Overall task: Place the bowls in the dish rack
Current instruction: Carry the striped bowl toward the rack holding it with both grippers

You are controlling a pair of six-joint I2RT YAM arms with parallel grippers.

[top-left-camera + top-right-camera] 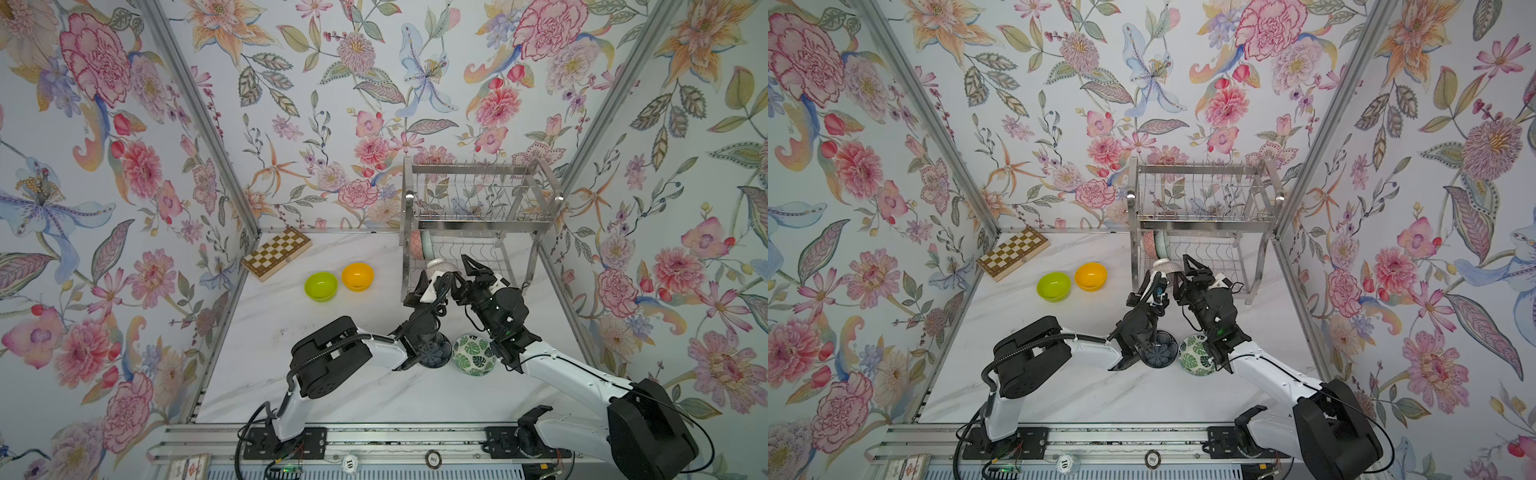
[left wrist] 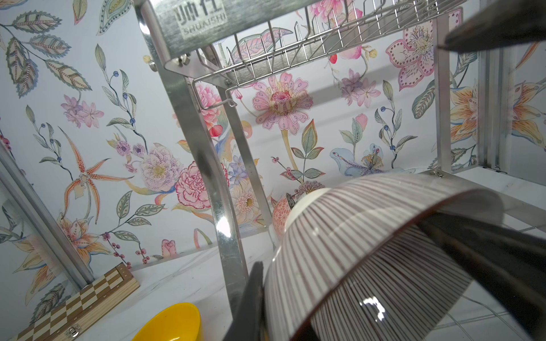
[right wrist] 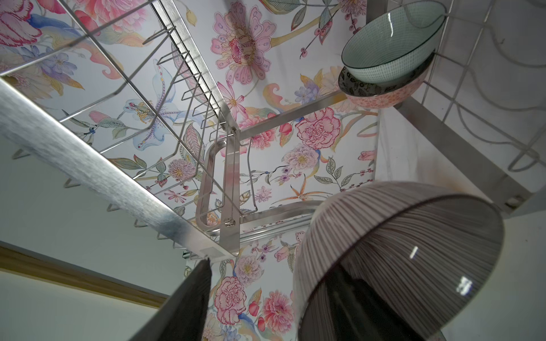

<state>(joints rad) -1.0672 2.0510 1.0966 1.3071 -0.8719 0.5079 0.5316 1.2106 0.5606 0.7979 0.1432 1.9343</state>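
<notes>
One pink-striped bowl (image 1: 437, 265) in left gripper (image 1: 434, 277), right gripper (image 1: 460, 269) just beside

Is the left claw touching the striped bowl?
Touching. The left wrist view shows the left claw clamped on the pink-striped bowl at its rim, with no gap on either side.

Inside the rack (image 1: 478, 226), the lower shelf was free on its right part. Nested bowls (image 1: 419, 245) filled its left end, and the striped bowl (image 1: 437, 266) hung just before them. The table (image 1: 332, 395) held two patterned bowls in the middle; green bowl (image 1: 321, 286), orange bowl (image 1: 358, 276) and chessboard (image 1: 276, 252) stood left.
</notes>
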